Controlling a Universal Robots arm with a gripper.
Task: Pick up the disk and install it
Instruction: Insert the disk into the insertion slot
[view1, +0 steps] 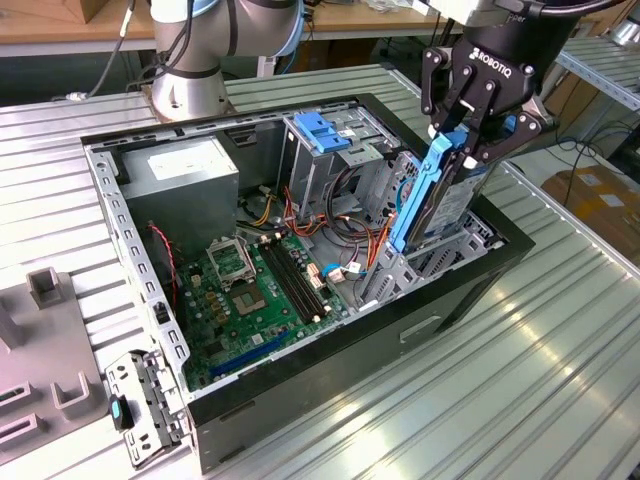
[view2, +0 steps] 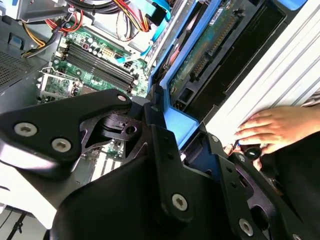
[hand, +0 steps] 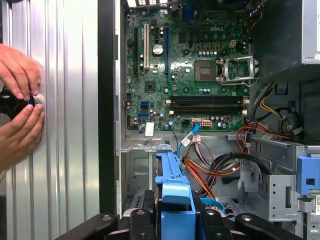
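In the exterior view my gripper (view1: 466, 135) is shut on the top end of the disk (view1: 440, 200). The disk is a silver drive with blue side rails, held upright on its edge. Its lower end reaches down into the metal drive bay (view1: 420, 268) at the right end of the open computer case (view1: 128, 250). The first wrist view looks down the disk's blue rail (hand: 174, 187) between the black fingers (hand: 142, 220) toward the bay. In the second wrist view the disk's green circuit board (view2: 210, 45) and blue rail (view2: 177, 122) show beyond the gripper body.
The case holds a green motherboard (view1: 255, 290), a grey power-supply box (view1: 185, 175), a metal cage with a blue latch (view1: 322, 130) and loose coloured cables (view1: 345, 235). A person's hands (hand: 17, 100) hold a small dark object on the ribbed table beside the case. Grey fixtures (view1: 50, 290) stand at the exterior view's left.
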